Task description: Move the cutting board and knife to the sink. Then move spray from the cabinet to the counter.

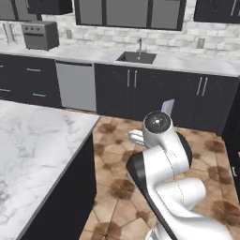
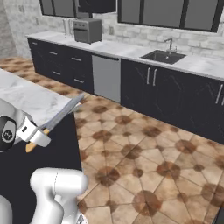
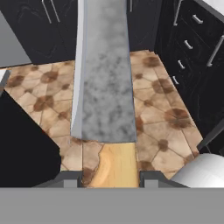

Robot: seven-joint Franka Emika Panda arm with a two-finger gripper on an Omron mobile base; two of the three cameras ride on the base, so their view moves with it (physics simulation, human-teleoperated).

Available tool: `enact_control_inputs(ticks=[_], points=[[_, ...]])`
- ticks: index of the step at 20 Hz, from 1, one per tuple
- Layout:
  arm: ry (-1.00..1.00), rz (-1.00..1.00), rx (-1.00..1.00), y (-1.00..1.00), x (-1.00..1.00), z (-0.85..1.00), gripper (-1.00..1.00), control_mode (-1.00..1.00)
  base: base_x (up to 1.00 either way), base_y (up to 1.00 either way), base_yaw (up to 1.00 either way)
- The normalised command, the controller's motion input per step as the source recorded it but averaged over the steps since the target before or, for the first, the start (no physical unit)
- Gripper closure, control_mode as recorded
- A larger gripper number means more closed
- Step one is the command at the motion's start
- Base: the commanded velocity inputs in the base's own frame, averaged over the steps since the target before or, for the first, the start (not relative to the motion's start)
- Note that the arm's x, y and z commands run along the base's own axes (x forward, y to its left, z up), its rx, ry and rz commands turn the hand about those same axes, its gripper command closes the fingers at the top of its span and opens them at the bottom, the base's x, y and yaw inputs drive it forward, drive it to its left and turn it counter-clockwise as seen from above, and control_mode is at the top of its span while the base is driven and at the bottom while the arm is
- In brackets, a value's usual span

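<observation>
Knife [image 2: 57,117] is riding by its orange handle between the closed fingers [image 3: 70,178] above the floor, with the far sink [image 2: 164,56] not yet reached and spray untouched.

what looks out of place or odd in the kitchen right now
Only the knife: it is up in the air over the tiled floor, clamped by its orange-yellow handle in the gripper, blade pointing away from the hand. The sink across the room and the counters look orderly.
</observation>
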Motion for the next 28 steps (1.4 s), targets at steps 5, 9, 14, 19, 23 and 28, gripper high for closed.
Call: enact_control_inputs(ticks=[5,9,14,19,23,28], points=[[0.00,0.00,0.00,0.00,0.00,0.00,1.00,1.00,1.00,-0.18,-0.18],[0.00,0.00,0.00,0.00,0.00,0.00,1.00,1.00,1.00,-0.01,-0.09],[0.00,0.00,0.00,0.00,0.00,0.00,1.00,1.00,1.00,0.00,-0.13],[0.00,0.00,0.00,0.00,0.00,0.00,1.00,1.00,1.00,0.00,-0.22],[0.00,0.00,0.00,0.00,0.00,0.00,1.00,1.00,1.00,0.01,-0.21],[0.00,0.00,0.00,0.00,0.00,0.00,1.00,1.00,1.00,0.17,-0.23]])
